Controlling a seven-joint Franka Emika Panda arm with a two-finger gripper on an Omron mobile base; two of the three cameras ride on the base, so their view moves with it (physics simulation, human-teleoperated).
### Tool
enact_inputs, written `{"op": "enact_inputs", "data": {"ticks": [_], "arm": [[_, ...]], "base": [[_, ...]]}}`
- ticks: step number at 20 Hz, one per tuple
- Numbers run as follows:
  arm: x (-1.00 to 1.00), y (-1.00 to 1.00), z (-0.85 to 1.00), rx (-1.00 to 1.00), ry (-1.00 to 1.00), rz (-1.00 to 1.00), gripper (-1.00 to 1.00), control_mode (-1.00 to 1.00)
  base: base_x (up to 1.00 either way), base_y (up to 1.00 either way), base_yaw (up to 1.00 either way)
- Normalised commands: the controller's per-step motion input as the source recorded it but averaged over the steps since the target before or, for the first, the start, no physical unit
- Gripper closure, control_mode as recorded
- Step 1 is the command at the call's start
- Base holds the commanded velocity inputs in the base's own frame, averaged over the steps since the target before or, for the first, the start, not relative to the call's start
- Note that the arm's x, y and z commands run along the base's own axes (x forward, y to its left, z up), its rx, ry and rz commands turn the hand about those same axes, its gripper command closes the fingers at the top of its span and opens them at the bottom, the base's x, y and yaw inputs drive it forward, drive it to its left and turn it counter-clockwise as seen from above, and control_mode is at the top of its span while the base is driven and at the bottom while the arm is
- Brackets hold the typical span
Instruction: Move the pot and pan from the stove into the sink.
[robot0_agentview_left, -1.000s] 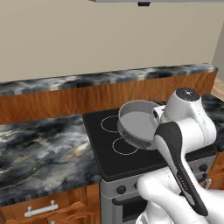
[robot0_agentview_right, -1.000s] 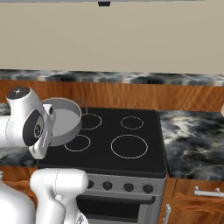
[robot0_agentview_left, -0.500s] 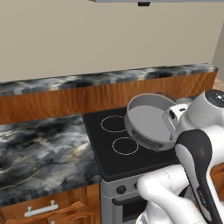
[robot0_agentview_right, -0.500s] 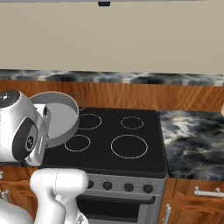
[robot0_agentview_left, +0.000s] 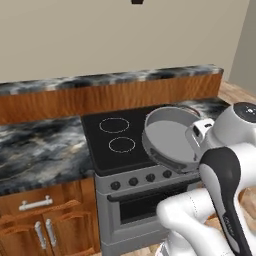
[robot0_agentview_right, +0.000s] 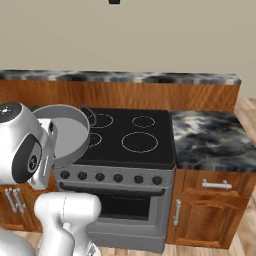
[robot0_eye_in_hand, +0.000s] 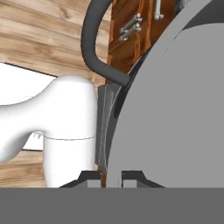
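Gripping the pot (robot0_agentview_left: 172, 139) by its rim, the end effector (robot0_eye_in_hand: 111, 177) is clamped shut and holds it tilted on edge above the front of the stove (robot0_agentview_right: 131, 137). Marble tabletop (robot0_agentview_right: 210, 137) flanks the stove, with wooden cabinets (robot0_agentview_right: 212, 210) below.

wall: I see plain beige wall (robot0_agentview_right: 150, 35) behind the counters.
counter: dark marble counter (robot0_agentview_left: 35, 145) on either side, with a raised wood-fronted ledge (robot0_agentview_right: 130, 95) behind.
cabinets: warm wood cabinets (robot0_agentview_right: 210, 215), metal handles (robot0_agentview_right: 216, 185).
floor: light wood floor (robot0_agentview_right: 247, 112) at right.
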Motion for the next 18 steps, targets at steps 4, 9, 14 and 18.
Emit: {"op": "enact_inputs", "data": {"ticks": [4, 9, 14, 18], "arm": [[0.00, 0.00, 0.00, 0.00, 0.00, 0.00, 1.00, 1.00], [0.00, 0.00, 0.00, 0.00, 0.00, 0.00, 1.00, 1.00], [0.00, 0.00, 0.00, 0.00, 0.00, 0.00, 1.00, 1.00], [0.00, 0.00, 0.00, 0.00, 0.00, 0.00, 1.00, 1.00]], "base": [[-0.23, -0.35, -0.27], [0.01, -0.20, -0.45], [0.04, -0.18, -0.49], [0.03, -0.18, -0.49]]}}
